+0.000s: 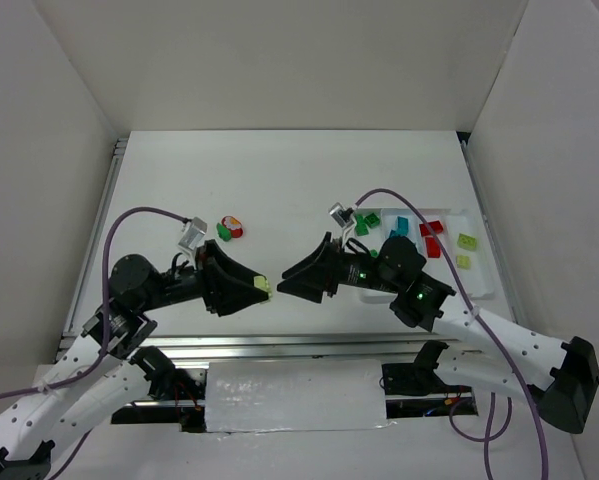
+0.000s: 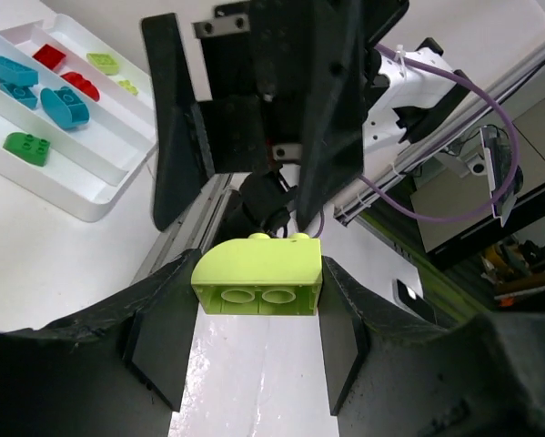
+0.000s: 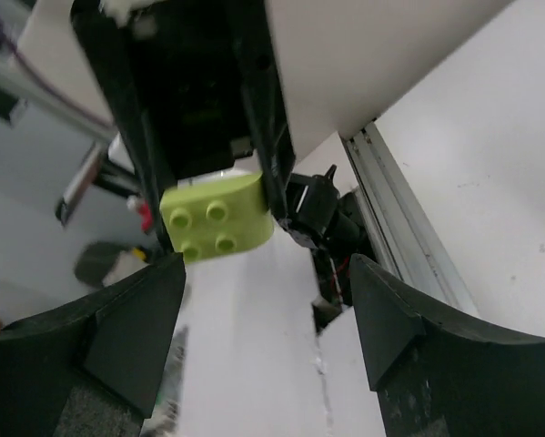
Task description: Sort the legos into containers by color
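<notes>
My left gripper [image 1: 258, 290] is shut on a pale yellow-green lego [image 1: 266, 286] and holds it above the table's near edge. In the left wrist view the brick [image 2: 258, 273] sits clamped between my fingers, hollow underside toward the camera. My right gripper [image 1: 284, 279] is open and empty, its tips facing the brick a short way off. The right wrist view shows the brick [image 3: 217, 218] studs-on just beyond my wide-open right gripper [image 3: 267, 273]. The white tray [image 1: 476, 285] at the right holds a green [image 1: 367, 220], teal [image 1: 399, 228], red [image 1: 431, 232] and yellow-green bricks [image 1: 466, 242] in separate compartments.
A small cluster of loose red and green bricks [image 1: 229, 228] lies on the table behind the left arm. White walls enclose the table on three sides. A metal rail [image 1: 309, 345] runs along the near edge. The tray also shows in the left wrist view [image 2: 90, 196].
</notes>
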You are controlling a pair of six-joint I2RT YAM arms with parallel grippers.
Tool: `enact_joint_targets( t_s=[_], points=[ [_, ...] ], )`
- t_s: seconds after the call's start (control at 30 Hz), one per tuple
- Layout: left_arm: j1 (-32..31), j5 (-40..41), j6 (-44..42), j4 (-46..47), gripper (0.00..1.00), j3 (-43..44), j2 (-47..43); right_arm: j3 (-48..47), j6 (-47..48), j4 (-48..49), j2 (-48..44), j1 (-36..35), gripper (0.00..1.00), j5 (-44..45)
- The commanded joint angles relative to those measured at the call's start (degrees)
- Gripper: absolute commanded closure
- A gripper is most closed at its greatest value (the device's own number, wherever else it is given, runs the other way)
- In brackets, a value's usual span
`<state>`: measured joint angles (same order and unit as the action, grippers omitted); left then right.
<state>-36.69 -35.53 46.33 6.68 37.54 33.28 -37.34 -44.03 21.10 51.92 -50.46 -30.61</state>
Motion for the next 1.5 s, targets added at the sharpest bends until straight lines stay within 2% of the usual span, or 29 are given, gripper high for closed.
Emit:
enact_joint_targets(
  t_s=[0.0, 0.03, 0.07, 0.2, 0.23, 0.37, 0.5, 0.93, 1.1, 1.2, 1.27, 1.3, 1.37, 1.43, 1.47],
  points=[
    [-0.3, -1.7, -6.8, 2.8, 1.00, 0.3, -2.7, -4.4, -14.2, -10.1, -0.9, -0.5, 0.20, 12.8],
    [-0.3, -0.8, -8.6, 0.0, 1.00, 0.7, -3.9, -4.2, -20.3, -11.8, -1.7, -0.4, 0.19, 15.1],
    [-0.4, 0.0, -10.4, -0.9, 1.00, 0.7, -4.6, -4.0, -22.2, -12.5, -2.2, -0.6, 0.19, 15.3],
    [-0.4, 2.8, -19.7, -2.4, 1.00, -1.7, -8.7, -7.3, -25.7, -20.3, -2.3, -3.0, 0.17, 18.4],
    [-0.3, 3.4, -20.3, -1.6, 0.97, -2.5, -9.0, -8.1, -26.4, -20.7, -1.0, -3.2, 0.17, 17.3],
    [-0.3, 1.2, -22.3, 4.2, 0.95, -4.8, -7.7, -11.2, -27.7, -20.7, 1.6, -4.2, 0.17, 14.3],
    [-0.4, -3.2, -24.1, 8.8, 0.94, -6.0, -3.8, -12.2, -29.3, -20.7, 1.3, -5.2, 0.17, 15.0],
    [-2.9, -1.2, -27.5, 10.5, 0.95, -6.0, -3.4, -12.2, -31.5, -23.2, 4.3, -8.2, 0.20, 17.9],
    [-3.2, -0.9, -27.7, 10.9, 0.95, -6.2, -3.7, -10.7, -34.3, -17.2, 6.5, -8.3, 0.24, 13.6],
    [-3.3, -0.2, -27.9, 10.6, 0.95, -6.2, -3.5, -11.0, -35.6, -14.5, 8.6, -9.6, 0.33, 11.7],
    [-3.4, 0.1, -28.0, 10.4, 0.95, -6.2, -3.7, -10.6, -36.5, -12.8, 9.2, -10.4, 0.46, 11.5],
    [-3.4, 0.5, -28.0, 10.2, 0.95, -6.2, -3.8, -10.6, -36.6, -12.3, 9.3, -10.7, 0.46, 11.5],
    [-3.5, 0.9, -28.3, 10.1, 0.95, -6.3, -4.3, -10.4, -36.6, -12.1, 8.9, -10.9, 0.60, 12.2],
    [-3.6, 1.4, -28.2, 9.8, 0.94, -6.3, -4.3, -9.9, -36.4, -12.5, 8.3, -11.0, 0.94, 12.9],
    [-3.6, 1.8, -28.2, 9.5, 0.91, -6.2, -4.2, -9.7, -36.4, -12.8, 7.4, -11.0, 1.00, 13.5]
  ],
)
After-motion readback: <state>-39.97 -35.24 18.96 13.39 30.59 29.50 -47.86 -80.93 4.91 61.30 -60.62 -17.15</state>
